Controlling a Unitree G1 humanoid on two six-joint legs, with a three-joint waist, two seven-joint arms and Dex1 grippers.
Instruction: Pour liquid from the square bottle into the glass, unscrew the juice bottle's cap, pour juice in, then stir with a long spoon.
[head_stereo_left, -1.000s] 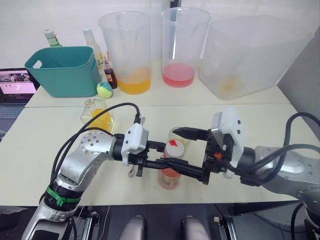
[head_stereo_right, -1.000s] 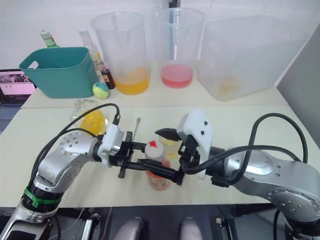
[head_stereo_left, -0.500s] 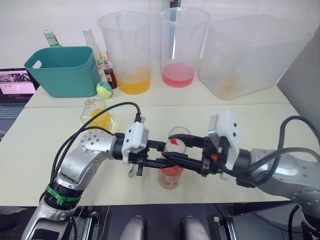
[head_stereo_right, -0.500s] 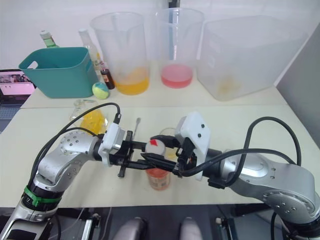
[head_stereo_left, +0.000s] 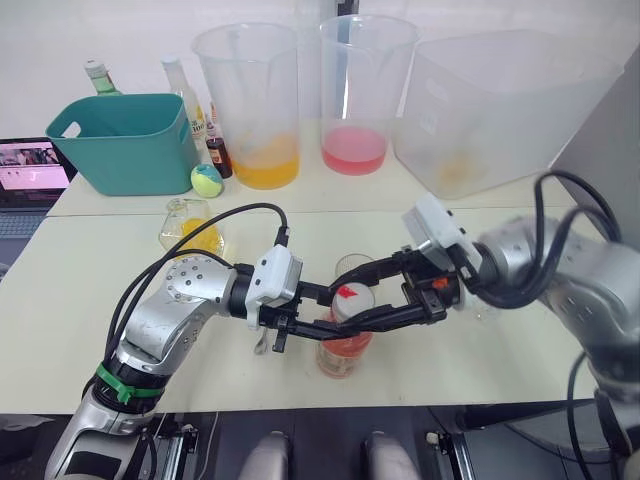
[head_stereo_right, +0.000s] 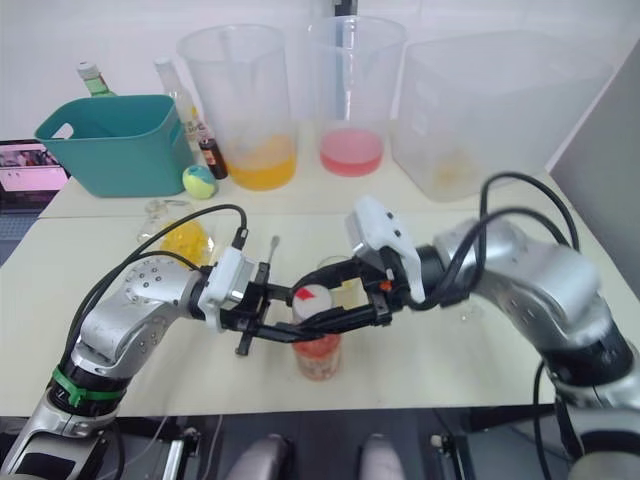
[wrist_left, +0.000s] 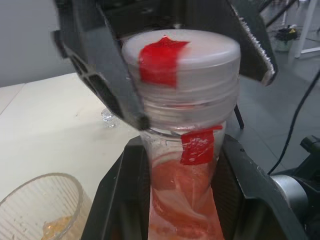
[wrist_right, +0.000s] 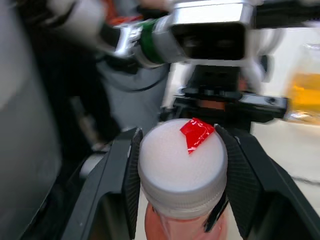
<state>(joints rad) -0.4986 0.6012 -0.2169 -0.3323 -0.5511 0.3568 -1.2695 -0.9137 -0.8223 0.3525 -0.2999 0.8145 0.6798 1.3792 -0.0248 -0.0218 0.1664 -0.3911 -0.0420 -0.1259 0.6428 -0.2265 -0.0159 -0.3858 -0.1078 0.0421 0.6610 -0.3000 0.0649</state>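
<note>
The right gripper (wrist_right: 177, 195) has its two black jaws pressed against opposite sides of the small round white screw cap with a red mark on top (wrist_right: 181, 160), which sits on the neck of the slim round clear plastic juice bottle of pink liquid (head_stereo_left: 342, 345). The left gripper (wrist_left: 185, 200) has its jaws clamped on the body of that same bottle, just below the neck, holding it upright on the pale surface (head_stereo_left: 90, 290) near the front edge. The two arms meet over the bottle from opposite sides.

Just behind the bottle stands the small clear tapered glass tumbler (head_stereo_left: 355, 272), with a little yellow liquid at its bottom in the left wrist view. Beside the left gripper, partly hidden by it, lies the long thin silver metal spoon (head_stereo_right: 272, 250); its upper end shows just past the gripper. Farther to the robot's left on the same surface sits the short squat clear square bottle with yellow contents (head_stereo_left: 192, 228).

On the far surface stand a teal plastic tub (head_stereo_left: 125, 140), a green-yellow ball (head_stereo_left: 207, 179), several tall bottles (head_stereo_left: 185, 95), a clear plastic pitcher with orange liquid (head_stereo_left: 250, 105), a second clear pitcher with pink liquid (head_stereo_left: 358, 95) and a large clear plastic tub (head_stereo_left: 500, 105). A laptop (head_stereo_left: 30, 170) sits at the far left.
</note>
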